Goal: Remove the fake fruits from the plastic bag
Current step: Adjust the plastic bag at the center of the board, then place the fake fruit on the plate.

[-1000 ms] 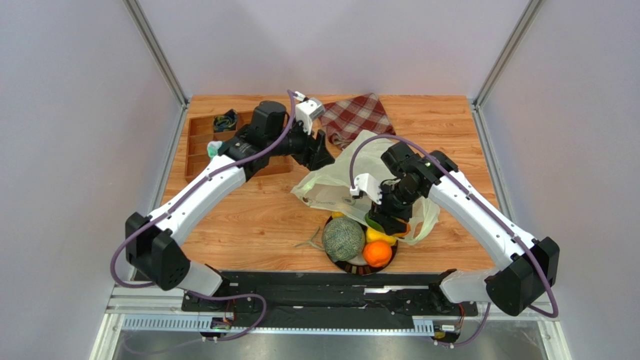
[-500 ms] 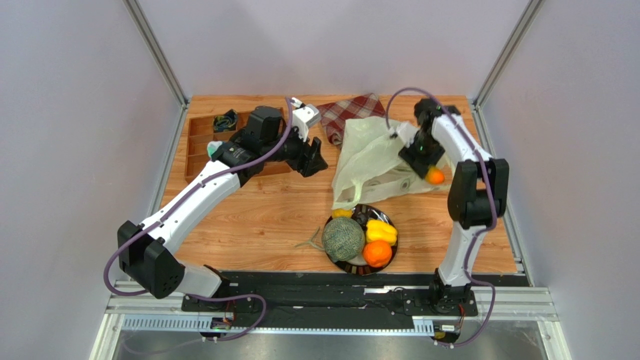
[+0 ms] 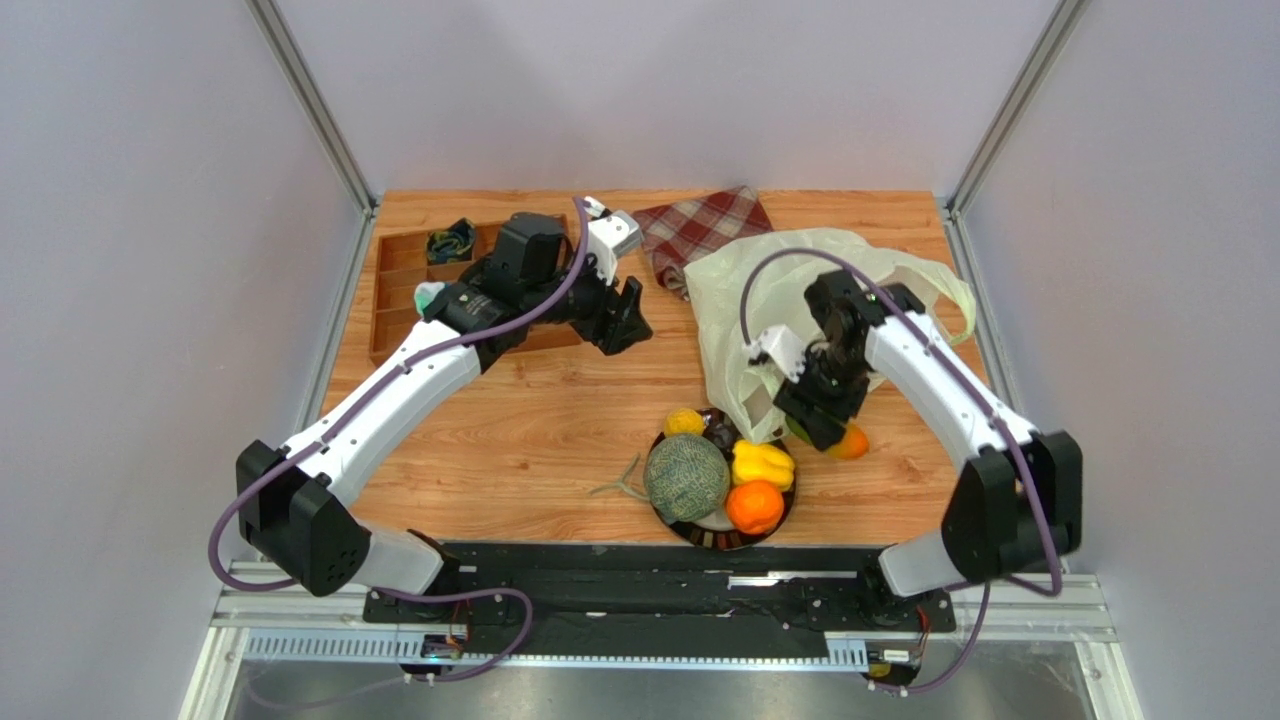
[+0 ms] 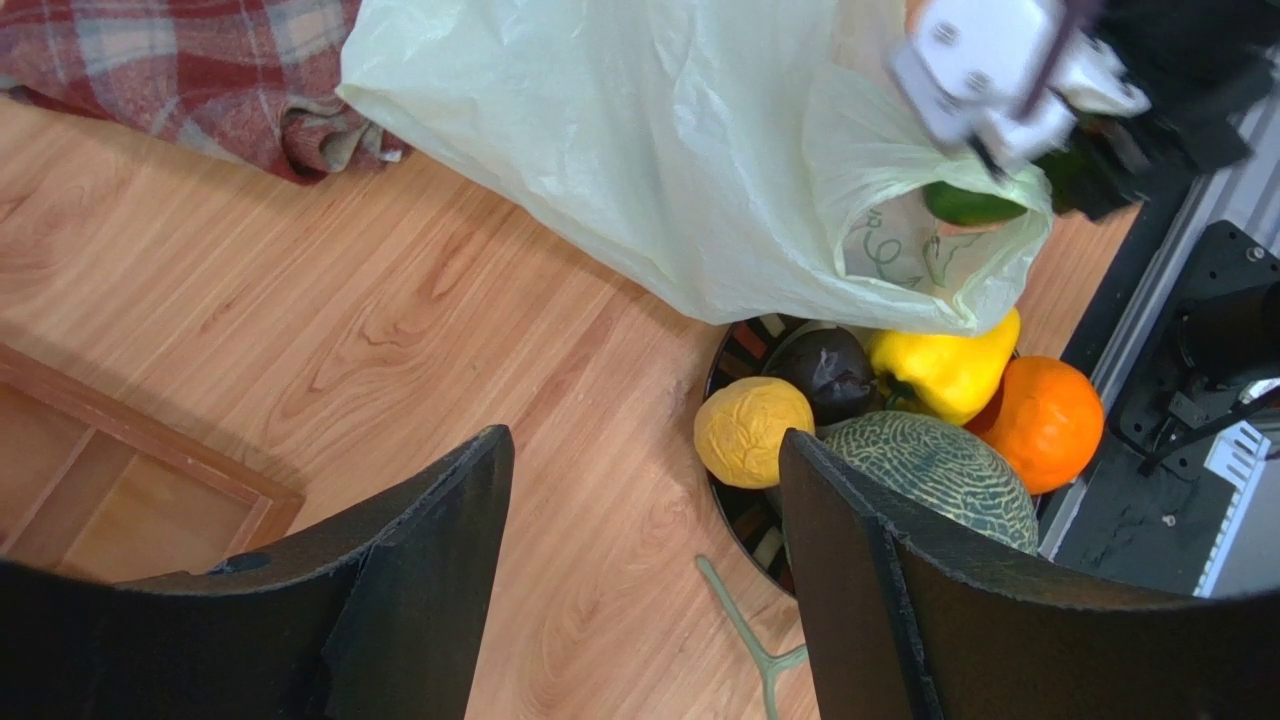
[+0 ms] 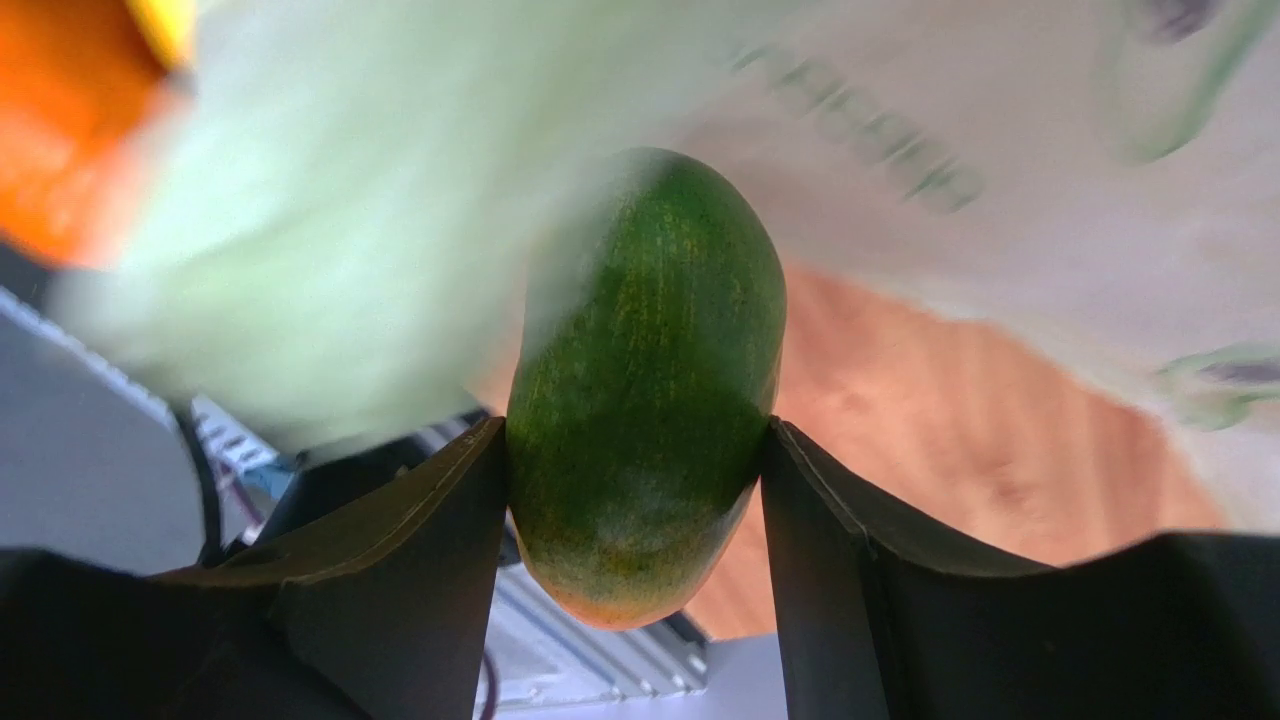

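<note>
Mango (image 5: 646, 390) was in the right pincer (image 3: 824, 431). The two fingers (image 5: 406, 555) were about half open, and they pressed on both sides of the fruit. Its green end showed most, with a bit of orange at the tip. The pincer held it in the air, at the mouth of the bag (image 3: 751, 293), just to the right of the plate (image 3: 706, 536).

The bag lay crumpled at the far right corner of the bench (image 3: 511, 435). It was thin and pale, with a small green print. Its near end reached as far as the far rim of the plate. I could not tell if any fruit was inside it.

The plate sat at the middle of the near edge. On it were the melon (image 3: 687, 476), the citrus (image 3: 685, 423), the pepper (image 3: 763, 461) and the orange (image 3: 754, 506), all packed close. A dark purple piece (image 4: 830, 372) lay among them, between the citrus and the pepper. A small green stalk (image 3: 624, 483) lay on the bench just left of the plate.

The left pincer (image 4: 646, 570) hung over the bench, to the left of the bag. Its fingers were wide apart and held nothing.

A red plaid cloth (image 3: 706, 230) lay at the far edge, touching the bag. A wooden tray (image 3: 398, 285) sat at the far left corner.
</note>
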You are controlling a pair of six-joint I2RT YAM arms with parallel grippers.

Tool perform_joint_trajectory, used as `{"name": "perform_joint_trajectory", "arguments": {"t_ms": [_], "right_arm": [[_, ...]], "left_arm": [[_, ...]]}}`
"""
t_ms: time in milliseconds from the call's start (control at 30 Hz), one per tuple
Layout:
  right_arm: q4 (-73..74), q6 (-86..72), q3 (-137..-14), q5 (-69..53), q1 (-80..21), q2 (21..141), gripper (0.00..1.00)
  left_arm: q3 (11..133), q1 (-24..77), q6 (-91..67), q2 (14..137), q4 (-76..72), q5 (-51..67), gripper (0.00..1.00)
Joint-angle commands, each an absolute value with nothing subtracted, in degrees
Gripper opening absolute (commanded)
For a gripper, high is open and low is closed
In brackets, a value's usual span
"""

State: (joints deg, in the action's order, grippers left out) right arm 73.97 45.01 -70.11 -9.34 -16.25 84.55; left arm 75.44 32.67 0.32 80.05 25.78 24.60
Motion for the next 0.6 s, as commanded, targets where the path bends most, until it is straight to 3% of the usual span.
{"name": "perform_joint_trajectory", "arguments": {"t_ms": [0,233,400,567], "right_arm": [[79.95,48.07,-65.48,-9.41,-16.52,73.05,0.43],[89.30,53.71,-75.48,-18.62,-20.20,63.28,0.50],[85.80,37.85,-85.42,-26.34,-29.34,71.95,0.50],[78.05,28.57,-79.73,-26.54,-29.62,78.29,0.57]], "left_arm": [[75.94,31.91,1.23,79.98,25.58,24.52,0.75],[76.99,31.73,0.88,81.82,25.05,24.87,0.75],[77.61,31.73,0.26,82.79,24.26,25.14,0.75],[77.61,31.73,0.18,82.27,24.52,25.05,0.75]]}}
